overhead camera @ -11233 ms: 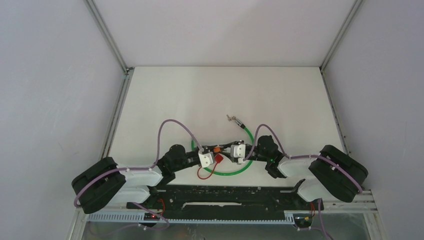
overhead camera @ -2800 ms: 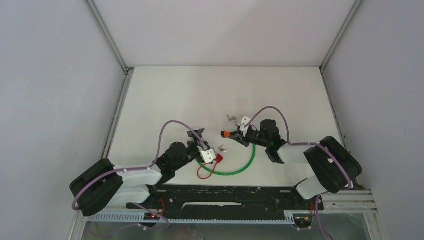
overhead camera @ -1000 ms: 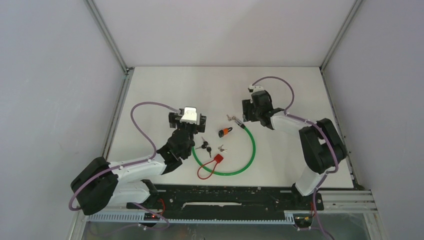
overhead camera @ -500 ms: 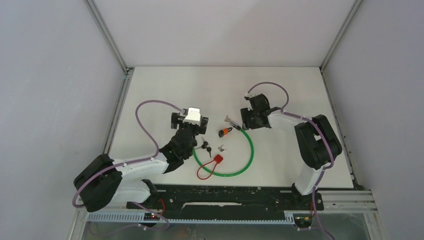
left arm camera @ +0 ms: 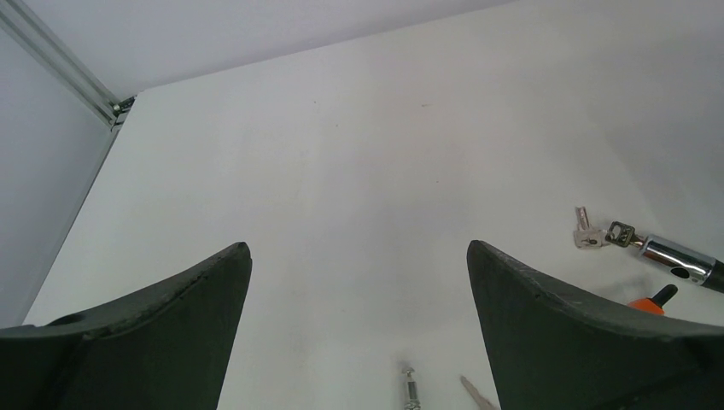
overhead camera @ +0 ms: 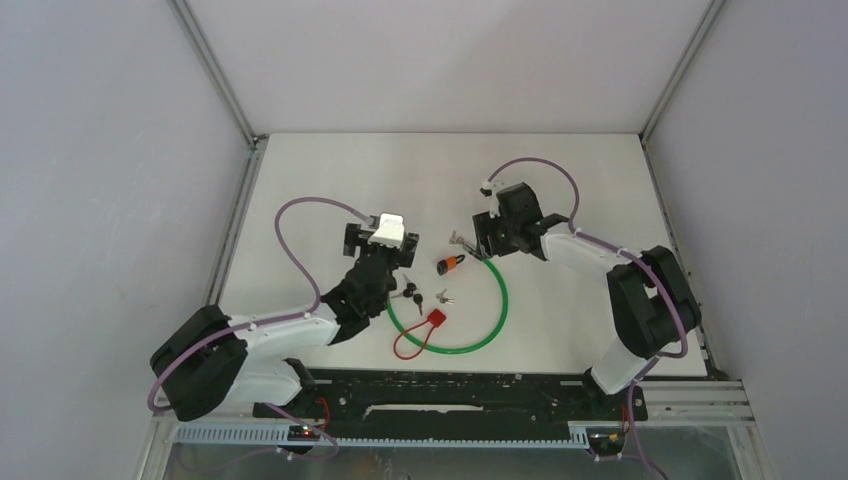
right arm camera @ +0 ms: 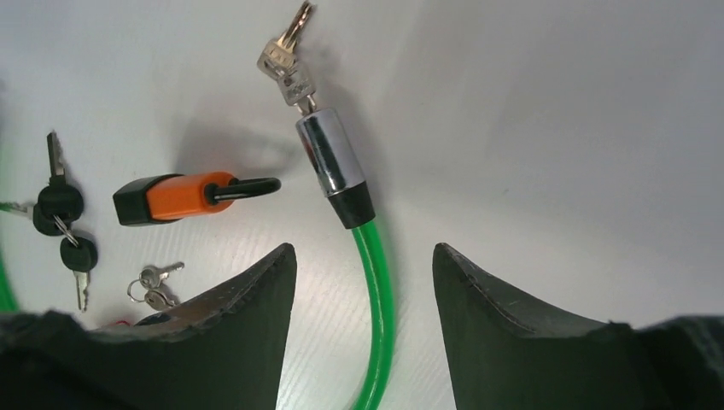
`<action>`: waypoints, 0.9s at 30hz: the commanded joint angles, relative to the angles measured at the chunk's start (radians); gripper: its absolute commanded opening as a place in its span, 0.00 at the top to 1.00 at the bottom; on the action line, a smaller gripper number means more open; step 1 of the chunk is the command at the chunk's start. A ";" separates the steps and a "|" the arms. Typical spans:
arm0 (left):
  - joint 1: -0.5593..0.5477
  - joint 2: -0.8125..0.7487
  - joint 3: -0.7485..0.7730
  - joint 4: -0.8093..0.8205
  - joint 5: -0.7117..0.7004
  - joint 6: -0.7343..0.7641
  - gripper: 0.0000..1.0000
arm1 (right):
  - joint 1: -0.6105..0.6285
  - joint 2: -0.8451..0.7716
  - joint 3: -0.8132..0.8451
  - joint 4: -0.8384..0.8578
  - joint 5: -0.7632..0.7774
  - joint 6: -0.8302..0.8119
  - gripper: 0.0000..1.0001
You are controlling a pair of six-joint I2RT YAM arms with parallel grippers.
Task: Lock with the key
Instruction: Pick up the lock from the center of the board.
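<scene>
The green cable [right arm camera: 376, 316] runs off the right wrist view's bottom edge, the orange padlock [left arm camera: 651, 300] is mostly hidden behind a finger [left arm camera: 580, 342] of the left gripper [left arm camera: 359, 249], the chrome lock barrel [left arm camera: 676, 258] is cut off at that view's right edge, and the black-headed keys [overhead camera: 410, 293] overhead are too small to read.

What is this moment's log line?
left end effector: open, empty | right end effector: open, over green cable lock | orange padlock: untouched

Padlock [right arm camera: 175, 197] just left of cable lock end [right arm camera: 329, 162], loose keys [right arm camera: 64, 224] further left
</scene>
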 commanded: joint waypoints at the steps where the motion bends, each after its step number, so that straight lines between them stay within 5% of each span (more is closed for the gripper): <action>1: -0.005 0.014 0.057 0.008 -0.030 0.013 0.00 | 0.015 0.069 0.060 -0.067 -0.066 -0.042 0.39; 17: -0.006 0.030 0.069 -0.006 -0.037 0.021 0.00 | 0.049 0.194 0.148 -0.171 0.041 -0.079 0.56; 19: -0.006 0.033 0.070 -0.005 -0.039 0.022 0.00 | 0.050 0.201 0.151 -0.175 0.044 -0.081 0.66; 22: -0.006 0.040 0.074 -0.006 -0.037 0.022 0.00 | 0.053 0.199 0.152 -0.153 0.043 -0.074 0.98; 27: -0.006 0.055 0.081 -0.012 -0.013 0.023 0.00 | 0.086 0.164 0.133 -0.110 0.155 -0.077 1.00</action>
